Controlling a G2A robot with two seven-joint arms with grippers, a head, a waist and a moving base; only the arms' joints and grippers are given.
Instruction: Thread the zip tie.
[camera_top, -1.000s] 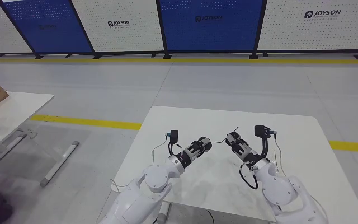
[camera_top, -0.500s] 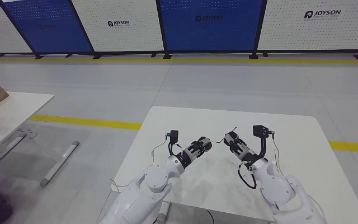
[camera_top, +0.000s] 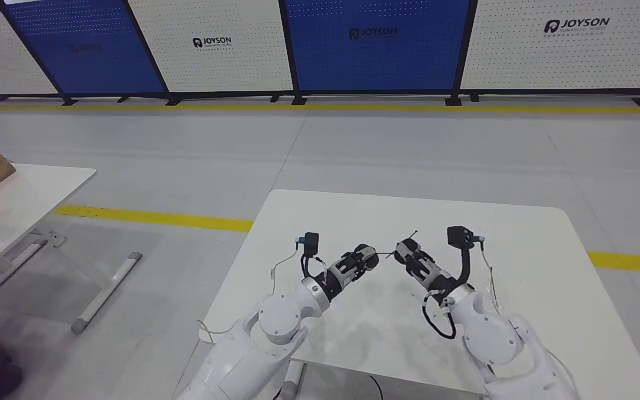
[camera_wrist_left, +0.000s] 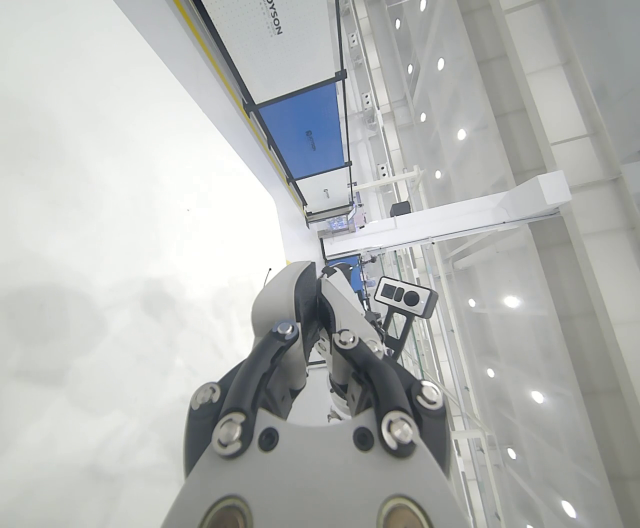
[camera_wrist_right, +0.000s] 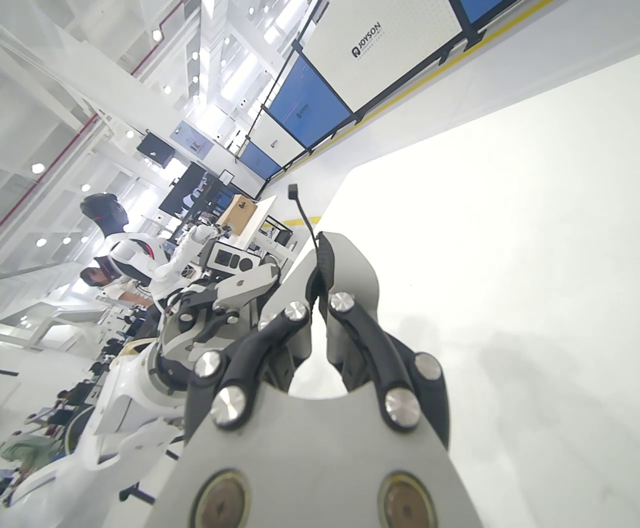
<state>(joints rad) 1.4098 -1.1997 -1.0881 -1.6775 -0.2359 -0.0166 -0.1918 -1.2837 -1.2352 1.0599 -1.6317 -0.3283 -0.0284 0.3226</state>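
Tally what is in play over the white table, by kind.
Pincers: 2, the left pincer and the right pincer.
Zip ties: 2, a black zip tie in the right pincer and a thin black one in the left pincer.
Tables: 1, the white table.
Total: 5.

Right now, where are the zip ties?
One zip tie is pinched in the right gripper, its head poking out beyond it, above the table close to the left gripper, which holds the other.
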